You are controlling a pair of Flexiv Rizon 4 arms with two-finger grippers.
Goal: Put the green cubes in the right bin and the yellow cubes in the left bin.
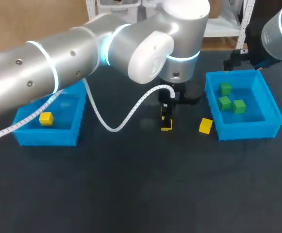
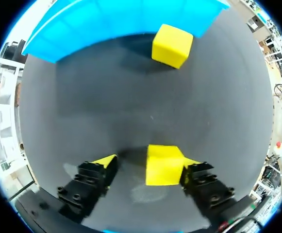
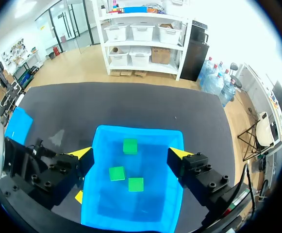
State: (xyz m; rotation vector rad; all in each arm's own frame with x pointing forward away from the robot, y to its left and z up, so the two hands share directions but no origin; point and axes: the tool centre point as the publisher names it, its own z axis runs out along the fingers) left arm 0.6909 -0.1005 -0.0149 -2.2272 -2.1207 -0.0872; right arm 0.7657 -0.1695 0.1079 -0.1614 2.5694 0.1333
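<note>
The left tool (image 2: 148, 164) is down on the bench (image 1: 131, 184) near its middle, spread open around a yellow cube (image 2: 162, 165). The cube sits off-centre. It looks to rest against one finger, while the other finger (image 2: 102, 170) stands clear of it, so nothing is gripped yet. I'd say the clean way is to close slowly and let the free finger come across to meet the cube's flat face. Watch that the cube doesn't twist or get nudged out sideways, then lift straight up and carry it to the left bin (image 1: 43, 138), where a third yellow cube (image 1: 46, 118) lies. The other yellow cube (image 2: 172, 45) waits just beside the right bin (image 1: 247, 132). The right tool (image 3: 131, 154) hangs open and empty above that bin, with three green cubes (image 3: 117, 173) inside.
</note>
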